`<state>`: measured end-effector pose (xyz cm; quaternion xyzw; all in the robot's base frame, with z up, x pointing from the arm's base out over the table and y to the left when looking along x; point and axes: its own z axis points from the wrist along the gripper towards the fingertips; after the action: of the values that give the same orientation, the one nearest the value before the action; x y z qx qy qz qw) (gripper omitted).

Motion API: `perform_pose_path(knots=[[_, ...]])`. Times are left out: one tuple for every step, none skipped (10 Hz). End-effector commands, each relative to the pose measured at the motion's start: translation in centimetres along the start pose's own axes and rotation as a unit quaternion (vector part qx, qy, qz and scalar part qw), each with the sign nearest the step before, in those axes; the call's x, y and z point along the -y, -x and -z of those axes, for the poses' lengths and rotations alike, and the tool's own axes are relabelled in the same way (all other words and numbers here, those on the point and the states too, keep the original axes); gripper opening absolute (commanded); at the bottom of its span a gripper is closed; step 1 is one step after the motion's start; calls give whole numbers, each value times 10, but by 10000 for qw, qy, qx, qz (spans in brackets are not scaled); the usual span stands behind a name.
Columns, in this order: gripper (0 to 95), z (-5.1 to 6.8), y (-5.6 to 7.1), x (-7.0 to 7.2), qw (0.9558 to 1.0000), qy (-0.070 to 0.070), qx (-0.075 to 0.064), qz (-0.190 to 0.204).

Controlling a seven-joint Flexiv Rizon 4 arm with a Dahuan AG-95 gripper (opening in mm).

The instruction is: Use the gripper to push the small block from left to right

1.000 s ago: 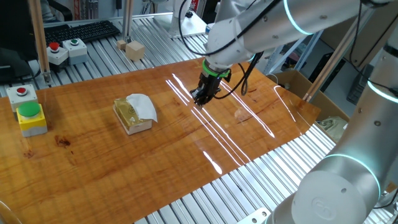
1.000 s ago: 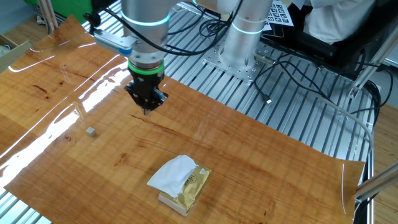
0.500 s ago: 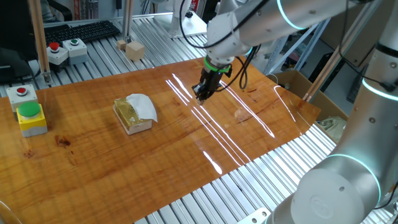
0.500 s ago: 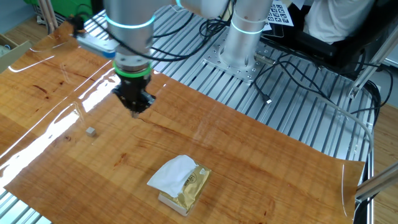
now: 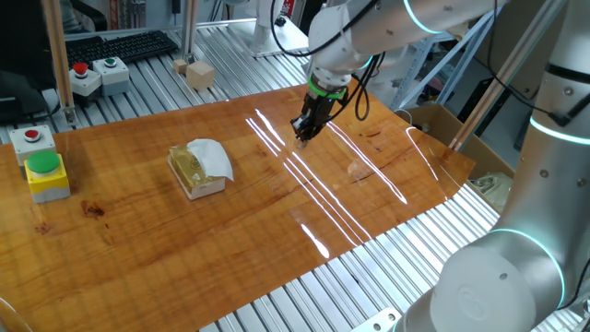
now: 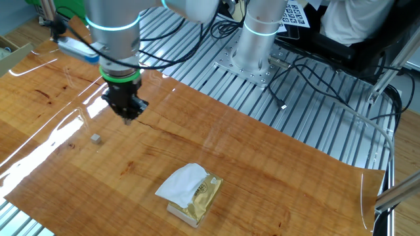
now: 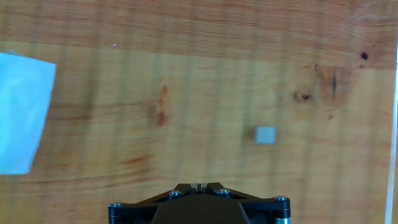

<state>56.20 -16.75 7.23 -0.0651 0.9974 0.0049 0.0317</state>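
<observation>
The small block (image 6: 96, 138) is a tiny pale grey cube lying alone on the wooden tabletop (image 6: 262, 170). In the hand view the block (image 7: 266, 135) lies ahead and to the right of the fingers. In one fixed view it is a faint speck (image 5: 355, 168). My gripper (image 6: 128, 120), black with a green ring above it, hangs point-down just over the wood, up and to the right of the block, apart from it. It also shows in one fixed view (image 5: 300, 138) and the hand view (image 7: 199, 185). Its jaws are closed together and hold nothing.
A yellowish block draped with white cloth (image 5: 198, 166) lies on the table, also in the other fixed view (image 6: 190, 191). Button boxes (image 5: 46, 175) and pale wooden cubes (image 5: 198, 74) stand at the table's left and back. A cardboard box (image 5: 433, 120) sits past the right edge.
The gripper has moved left in the other fixed view, still shut, and now stands closer to the small block. The block has not moved.
</observation>
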Motion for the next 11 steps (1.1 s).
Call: perform_pose_path(knots=[[0,1,7,10,10000,13,-31,-13],[0,1,8,12,10000,14,-65,-20],[0,1,8,12,10000,15,-78,-43],[0,1,8,12,10000,15,-74,-48],[0,1,8,12,10000,12,-73,-50],[0,0,7,11,9999,35,-64,-86],[0,0,7,11,9998,55,-82,-151],[0,0,7,11,9997,74,-76,-208],[0,0,7,11,9994,170,-68,-291],[0,0,7,11,9988,266,-76,-394],[0,0,7,11,9981,257,-99,-546]])
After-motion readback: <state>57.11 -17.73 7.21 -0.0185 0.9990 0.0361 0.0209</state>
